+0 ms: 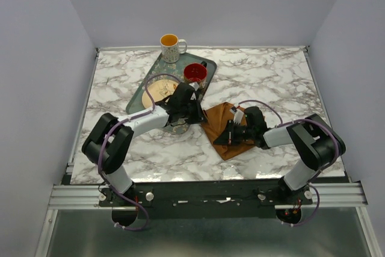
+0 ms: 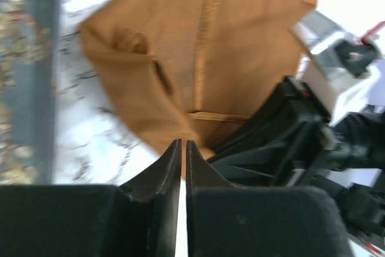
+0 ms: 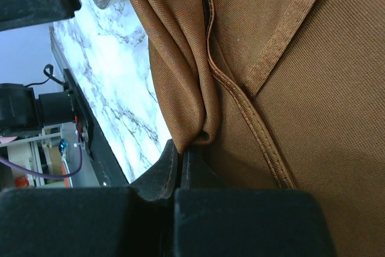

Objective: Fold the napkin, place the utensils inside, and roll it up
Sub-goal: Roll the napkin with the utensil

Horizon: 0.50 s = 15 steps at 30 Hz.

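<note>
The rust-brown napkin [image 1: 220,120] lies crumpled and partly folded on the marble table, right of the tray. My left gripper [image 1: 201,116] reaches across from the tray side to its left corner. In the left wrist view its jaws [image 2: 183,143] are closed to a thin slit, with nothing pinched at the tips. My right gripper [image 1: 219,139] is at the cloth's near edge. In the right wrist view it [image 3: 181,147] is shut on a bunched fold of the napkin [image 3: 301,88]. The utensils are hidden from view.
A dark green patterned tray [image 1: 139,93] sits at the back left, holding a plate [image 1: 156,88] and a red cup [image 1: 195,72]. A white mug [image 1: 171,47] stands behind it. The tray's rim [image 2: 45,58] and the right arm's wrist [image 2: 313,130] flank the napkin closely.
</note>
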### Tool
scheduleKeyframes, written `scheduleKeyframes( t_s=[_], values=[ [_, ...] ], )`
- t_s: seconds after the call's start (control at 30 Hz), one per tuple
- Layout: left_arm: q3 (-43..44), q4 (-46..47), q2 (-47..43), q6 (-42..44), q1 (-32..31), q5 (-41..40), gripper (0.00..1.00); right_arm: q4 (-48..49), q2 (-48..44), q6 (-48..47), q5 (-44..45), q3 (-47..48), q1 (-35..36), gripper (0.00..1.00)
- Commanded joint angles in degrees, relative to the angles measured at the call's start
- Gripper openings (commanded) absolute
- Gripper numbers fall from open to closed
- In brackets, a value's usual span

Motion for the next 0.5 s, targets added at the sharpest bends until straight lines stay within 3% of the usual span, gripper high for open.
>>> scheduleKeyframes(
  t_s=[0.0,0.47],
  values=[
    [-0.37,6.87,2.53,-3.11,-0.23,6.35,0.07,-9.35,3.81,-1.97,3.47,-1.87,0.00,0.01],
    [2.62,5.37,8.60,-2.41,0.12,4.94,0.01,-9.88,3.46,-2.41,3.47,-1.61,-0.18,0.01]
  ],
)
